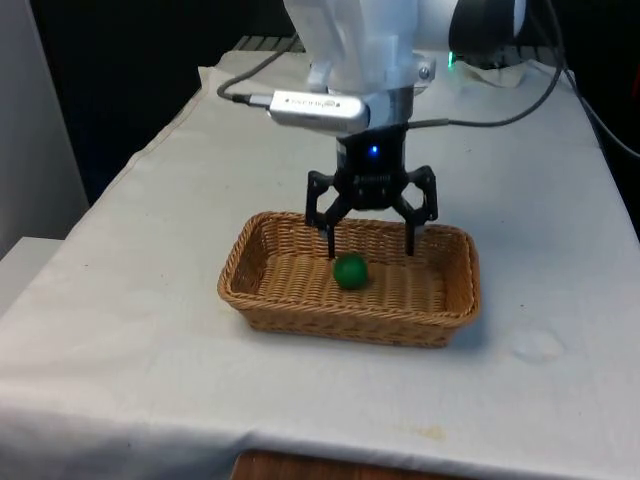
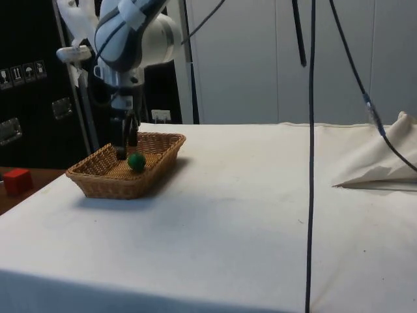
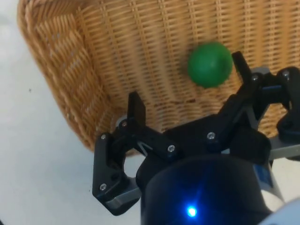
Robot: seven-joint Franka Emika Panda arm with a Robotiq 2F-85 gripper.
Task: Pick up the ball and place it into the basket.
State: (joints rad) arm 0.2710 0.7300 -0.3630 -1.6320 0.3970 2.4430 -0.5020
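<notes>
the green ball (image 1: 350, 271) lies loose on the basket (image 1: 262, 303) floor, just in front of the hand (image 1: 371, 238), which hangs spread wide and empty; best lift straight up, clear of the basket rim.

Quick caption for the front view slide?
Open gripper above the wicker basket, green ball lying inside.

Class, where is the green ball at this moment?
The green ball lies on the floor of the wicker basket, near the middle in the front view, just below the open gripper, nearer one of its fingers.
</notes>
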